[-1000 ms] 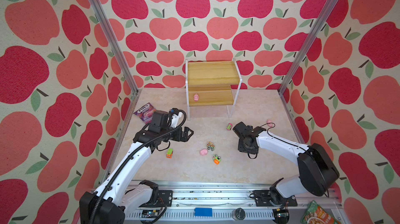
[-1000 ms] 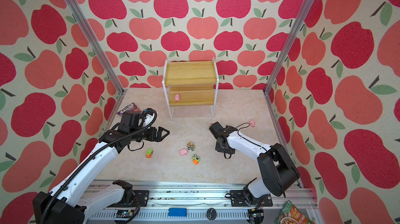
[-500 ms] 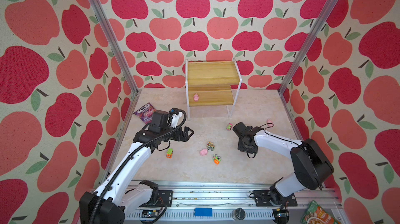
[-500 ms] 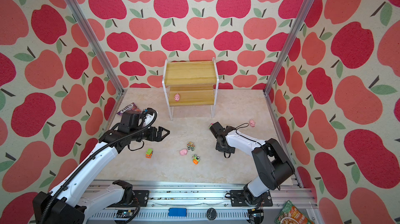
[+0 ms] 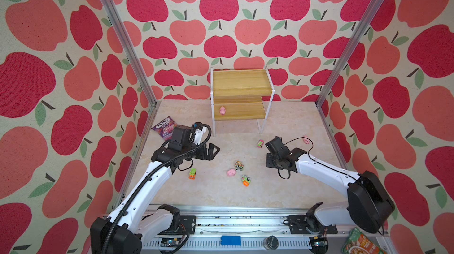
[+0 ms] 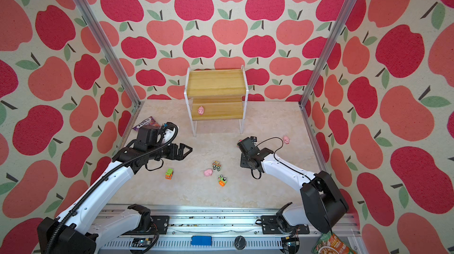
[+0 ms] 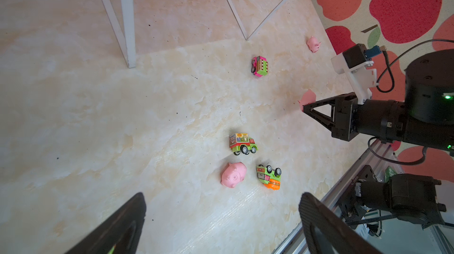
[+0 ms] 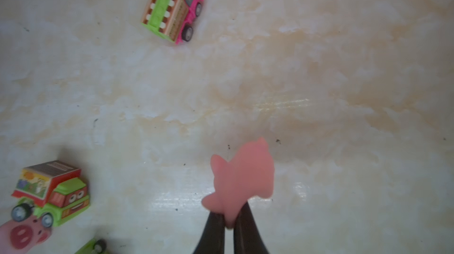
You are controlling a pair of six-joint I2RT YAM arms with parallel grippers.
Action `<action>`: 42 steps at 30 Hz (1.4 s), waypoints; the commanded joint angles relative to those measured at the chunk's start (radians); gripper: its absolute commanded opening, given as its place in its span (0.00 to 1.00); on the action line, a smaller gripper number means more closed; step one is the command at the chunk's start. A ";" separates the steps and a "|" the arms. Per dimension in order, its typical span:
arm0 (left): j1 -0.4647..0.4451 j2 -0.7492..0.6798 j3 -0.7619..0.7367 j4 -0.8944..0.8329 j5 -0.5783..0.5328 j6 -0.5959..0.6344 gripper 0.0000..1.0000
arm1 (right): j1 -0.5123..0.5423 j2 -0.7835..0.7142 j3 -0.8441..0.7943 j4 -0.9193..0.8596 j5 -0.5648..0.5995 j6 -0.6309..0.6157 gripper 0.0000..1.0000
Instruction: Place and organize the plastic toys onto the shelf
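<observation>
The shelf (image 5: 238, 93) stands at the back with one pink pig (image 5: 222, 111) on its lower board. My right gripper (image 8: 229, 218) is shut on another pink pig (image 8: 243, 179), pinching a thin part of it just above the floor; the left wrist view shows that pig (image 7: 307, 97) at the gripper's tip. My left gripper (image 5: 213, 151) hangs open and empty, left of the toys. On the floor lie a green and orange truck (image 5: 192, 173), a pink pig (image 5: 231, 172), a yellow-boxed truck (image 5: 238, 165), an overturned green and orange vehicle (image 5: 246, 180), a pink vehicle (image 5: 260, 143) and a far-right pig (image 5: 305, 140).
A purple candy bag (image 5: 164, 127) lies by the left wall behind my left arm. The shelf's white legs (image 5: 213, 127) stand on the floor at the back. A metal rail (image 5: 221, 216) runs along the front edge.
My right gripper has closed on the pink pig under it. The left arm has stayed still and open.
</observation>
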 commanded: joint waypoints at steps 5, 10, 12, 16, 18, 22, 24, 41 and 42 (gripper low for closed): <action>0.012 0.003 -0.013 0.010 -0.016 0.024 0.99 | 0.082 0.157 0.086 0.304 -0.190 -0.023 0.07; 0.012 0.000 -0.021 0.016 -0.018 0.028 0.99 | 0.080 0.259 0.081 0.441 -0.266 -0.006 0.08; 0.012 0.001 -0.021 0.018 -0.013 0.029 0.99 | 0.070 0.274 0.058 0.489 -0.292 0.012 0.08; 0.012 0.004 -0.022 0.019 -0.013 0.030 0.99 | 0.045 0.281 0.001 0.545 -0.330 0.028 0.08; 0.011 0.005 -0.023 0.021 -0.013 0.032 0.99 | 0.031 0.276 -0.029 0.563 -0.346 0.034 0.10; 0.012 0.012 -0.021 0.020 -0.011 0.033 0.99 | 0.002 0.275 -0.077 0.582 -0.374 0.042 0.11; 0.012 0.013 -0.022 0.022 -0.011 0.033 0.99 | -0.007 0.264 -0.093 0.570 -0.374 0.042 0.12; 0.012 0.006 -0.024 0.023 -0.005 0.035 0.99 | -0.081 0.030 -0.180 0.373 -0.250 -0.055 0.34; 0.012 0.005 -0.024 0.023 -0.005 0.035 0.99 | -0.066 0.015 -0.163 0.345 -0.216 -0.094 0.35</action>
